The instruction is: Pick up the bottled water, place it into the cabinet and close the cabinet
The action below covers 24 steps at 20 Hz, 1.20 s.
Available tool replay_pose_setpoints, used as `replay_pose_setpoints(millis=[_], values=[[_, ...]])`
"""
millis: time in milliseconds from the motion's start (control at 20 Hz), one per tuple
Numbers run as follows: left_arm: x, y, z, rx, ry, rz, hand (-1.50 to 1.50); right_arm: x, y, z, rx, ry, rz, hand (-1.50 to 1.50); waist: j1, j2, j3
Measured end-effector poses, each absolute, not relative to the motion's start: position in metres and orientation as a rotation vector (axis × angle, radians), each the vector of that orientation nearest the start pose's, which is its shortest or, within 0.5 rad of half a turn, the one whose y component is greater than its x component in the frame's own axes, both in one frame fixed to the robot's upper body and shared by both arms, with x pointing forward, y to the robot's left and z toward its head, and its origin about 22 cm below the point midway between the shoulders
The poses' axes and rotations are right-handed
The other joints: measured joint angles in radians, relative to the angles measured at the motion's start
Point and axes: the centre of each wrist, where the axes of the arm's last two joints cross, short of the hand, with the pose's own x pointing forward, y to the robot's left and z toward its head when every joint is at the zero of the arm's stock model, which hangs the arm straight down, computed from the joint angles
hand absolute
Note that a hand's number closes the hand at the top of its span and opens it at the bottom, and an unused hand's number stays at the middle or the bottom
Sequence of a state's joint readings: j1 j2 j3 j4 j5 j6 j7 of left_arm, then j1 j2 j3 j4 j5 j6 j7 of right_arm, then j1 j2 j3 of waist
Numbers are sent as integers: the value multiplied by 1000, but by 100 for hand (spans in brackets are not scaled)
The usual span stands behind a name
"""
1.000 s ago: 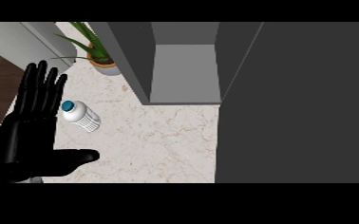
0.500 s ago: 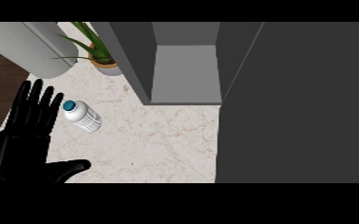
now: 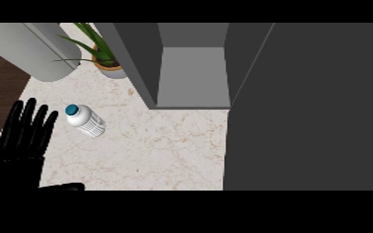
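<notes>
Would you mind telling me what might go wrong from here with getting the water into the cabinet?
The left hand is open beside the bottled water, not touching it; a sideways approach might tip it or nudge it away.
The potted plant stands near the left wall of the cabinet, so the carry might brush either.
The cabinet door is far right, probably a long reach.

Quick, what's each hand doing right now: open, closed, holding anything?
Left hand: open, fingers straight, holding nothing; the bottled water sits beside it.
Right hand: not in view.
</notes>
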<state>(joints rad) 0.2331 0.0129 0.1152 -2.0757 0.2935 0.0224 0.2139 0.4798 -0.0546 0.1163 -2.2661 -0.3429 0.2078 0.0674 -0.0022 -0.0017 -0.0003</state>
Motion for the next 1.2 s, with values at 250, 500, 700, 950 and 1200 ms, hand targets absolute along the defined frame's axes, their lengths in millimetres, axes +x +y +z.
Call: replay_pose_setpoints(millis=[250, 500, 700, 950, 1200], values=[[161, 284, 73, -55, -1679, 300, -150, 115, -243, 90, 361, -1785, -31, -150, 1, 0, 0], [153, 296, 61, -42, -1692, 315, -150, 113, -243, 79, 357, -1800, -28, -150, 1, 0, 0], [160, 306, 47, -9, -1690, 349, -150, 118, -240, 80, 354, -1802, -25, -150, 0, 1, 0], [161, 328, 35, 37, -1682, 349, -150, 113, -242, 73, 360, -1800, -16, -150, -1, 1, 0], [179, 344, 12, 69, -1675, 323, -150, 113, -240, 70, 361, -1807, -14, -150, -3, 1, 0]])
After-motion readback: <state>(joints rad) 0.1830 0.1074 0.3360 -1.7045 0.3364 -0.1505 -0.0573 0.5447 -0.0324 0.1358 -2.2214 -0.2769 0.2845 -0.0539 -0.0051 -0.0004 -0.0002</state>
